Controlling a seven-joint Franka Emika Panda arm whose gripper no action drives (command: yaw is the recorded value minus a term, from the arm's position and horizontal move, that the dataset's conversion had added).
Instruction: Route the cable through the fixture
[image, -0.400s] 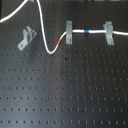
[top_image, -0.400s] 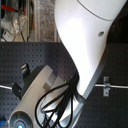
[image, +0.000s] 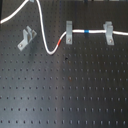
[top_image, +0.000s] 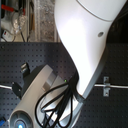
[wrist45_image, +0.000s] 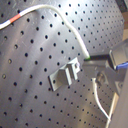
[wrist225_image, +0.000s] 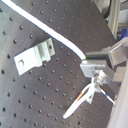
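Gripper (wrist225_image: 89, 64) pinched shut on the cable (wrist225_image: 45, 30); we should lower it squarely between the fixture (wrist225_image: 34, 55) prongs.

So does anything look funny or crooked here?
Yes. One clip sits diagonally, unlike the two square clips. The cable runs through those two but sags in a loop past the crooked one, not between its prongs. In both wrist views the gripper is pinching the cable.
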